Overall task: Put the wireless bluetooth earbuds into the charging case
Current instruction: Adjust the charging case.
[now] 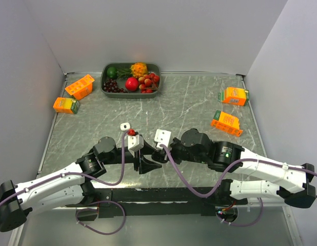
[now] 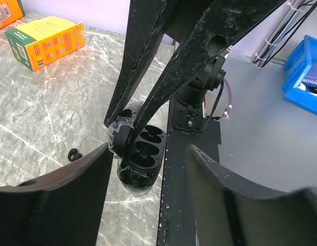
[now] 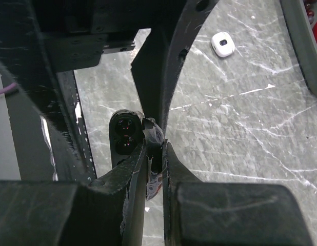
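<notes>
Top view overhead; wrist views close (sharing case [image 2: 143, 154]).

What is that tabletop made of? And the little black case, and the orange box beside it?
The tabletop looks like grey marble with white veins and a soft sheen, though it could be a printed sheet. The charging case seems to be glossy black plastic, judging by its moulded hollows and bright highlights. The orange carton looks like matte printed cardboard with sharp folded edges.
</notes>
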{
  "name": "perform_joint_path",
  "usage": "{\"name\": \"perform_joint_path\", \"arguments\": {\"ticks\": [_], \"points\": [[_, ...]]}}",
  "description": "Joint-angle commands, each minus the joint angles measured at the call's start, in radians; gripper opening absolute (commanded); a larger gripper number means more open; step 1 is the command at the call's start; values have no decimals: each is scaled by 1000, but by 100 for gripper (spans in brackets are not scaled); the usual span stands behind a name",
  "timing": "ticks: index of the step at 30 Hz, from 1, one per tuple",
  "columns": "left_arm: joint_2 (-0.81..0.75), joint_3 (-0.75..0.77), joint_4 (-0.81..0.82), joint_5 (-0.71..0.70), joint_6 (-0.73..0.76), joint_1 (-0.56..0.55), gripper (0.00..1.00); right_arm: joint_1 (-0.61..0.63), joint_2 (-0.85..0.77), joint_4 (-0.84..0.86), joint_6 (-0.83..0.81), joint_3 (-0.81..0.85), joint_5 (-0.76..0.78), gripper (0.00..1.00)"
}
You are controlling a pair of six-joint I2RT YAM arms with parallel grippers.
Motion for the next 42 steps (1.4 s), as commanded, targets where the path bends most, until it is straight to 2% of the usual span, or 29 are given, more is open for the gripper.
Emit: {"name": "perform_joint_path", "arguments": {"ticks": [1,7,11,14,17,18,24,25,31,33,34,37,38,39,40,42], "points": [[-14,19,46,11,12,4,63,8,1,43,7,62,-5,0],[-18,2,45,8,7,4,74,9,8,43,20,82,-45,0],[-23,-4,45,5,7,4,74,11,8,43,21,89,-48,0],[-31,-9,46,3,10,4,66,11,10,43,21,91,-45,0],[-35,-10,46,0,12,3,53,12,10,44,23,89,-46,0],[-38,-13,49,0,15,3,44,12,10,44,26,89,-46,0],[-54,-33,77,-4,18,4,36,12,1,58,42,83,-64,0],[-55,-39,83,-4,19,4,36,12,-1,61,46,82,-72,0],[-66,-50,100,-12,16,4,50,12,1,70,67,85,-106,0],[-66,-50,100,-12,18,4,49,12,4,72,69,86,-109,0],[-66,-52,101,-11,16,4,47,12,4,69,70,86,-109,0],[-71,-55,112,-12,18,3,26,11,7,69,72,86,-108,0],[-72,-55,111,-14,24,3,6,12,7,70,76,86,-104,0],[-72,-55,108,-14,27,3,1,11,7,70,79,86,-100,0],[-72,-56,106,-15,26,4,1,12,5,72,84,86,-92,6],[-77,-61,111,-21,21,4,1,12,5,72,105,91,-68,28]]}}
